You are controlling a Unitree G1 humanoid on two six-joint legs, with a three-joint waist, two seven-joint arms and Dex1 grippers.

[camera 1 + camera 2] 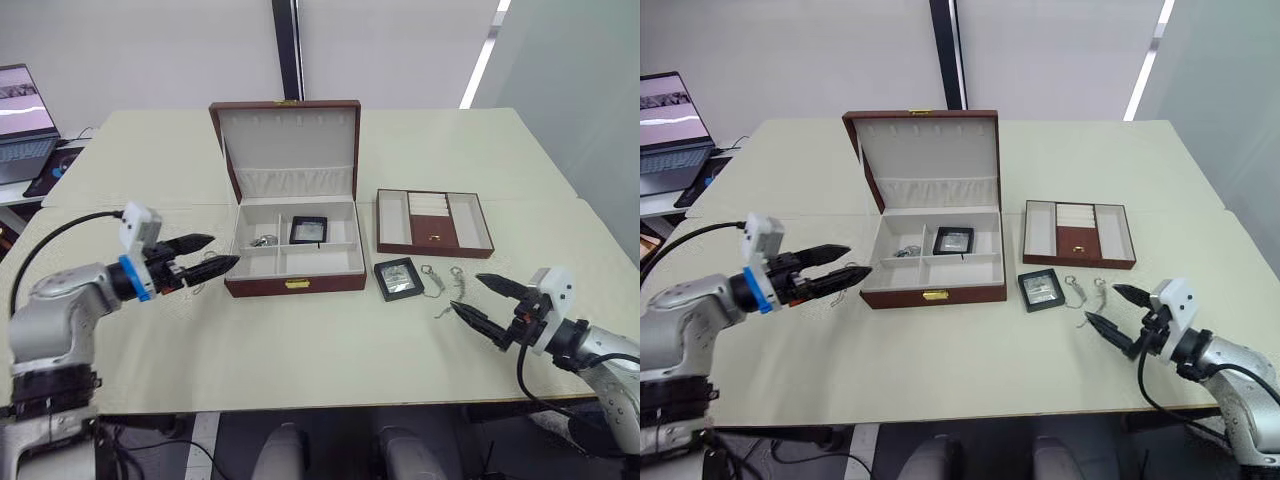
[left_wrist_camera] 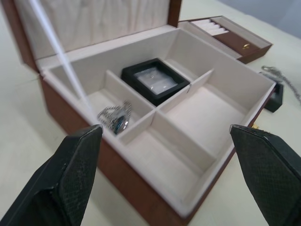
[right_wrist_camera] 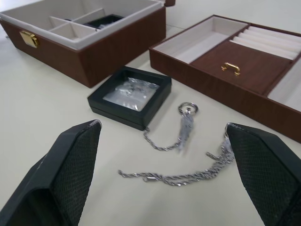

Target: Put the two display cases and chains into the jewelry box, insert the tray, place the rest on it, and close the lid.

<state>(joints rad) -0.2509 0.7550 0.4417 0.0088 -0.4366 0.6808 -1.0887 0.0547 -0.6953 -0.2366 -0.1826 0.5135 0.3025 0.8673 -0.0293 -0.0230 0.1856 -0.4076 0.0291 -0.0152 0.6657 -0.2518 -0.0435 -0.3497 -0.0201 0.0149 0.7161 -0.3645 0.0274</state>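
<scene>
- The pale table (image 1: 330, 340) has wide bare surface in front of the box and between the two arms; its near edge lies well in front of both grippers.
- One jewelry box (image 1: 294, 262), reddish-brown with a gold clasp, stands mid-table, its lid (image 1: 287, 145) upright (cream lining, gathered pocket).
- One tray (image 1: 433, 223) sits just right of the box, apart from it, with cream sides and a dark red centre.
- Two display cases: one (image 1: 309, 231) in the box's rear right compartment, the other (image 1: 398, 278) on the table in front of the tray.
- Two silvery chains (image 3: 181, 155) lie beside the outer case; another silvery piece (image 2: 114, 117) lies in the box's rear left compartment.
- The left gripper (image 1: 215, 254) hovers left of the box, fingers apart, empty.
- The right gripper (image 1: 482, 297) hovers right of the chains, fingers spread, empty.
</scene>
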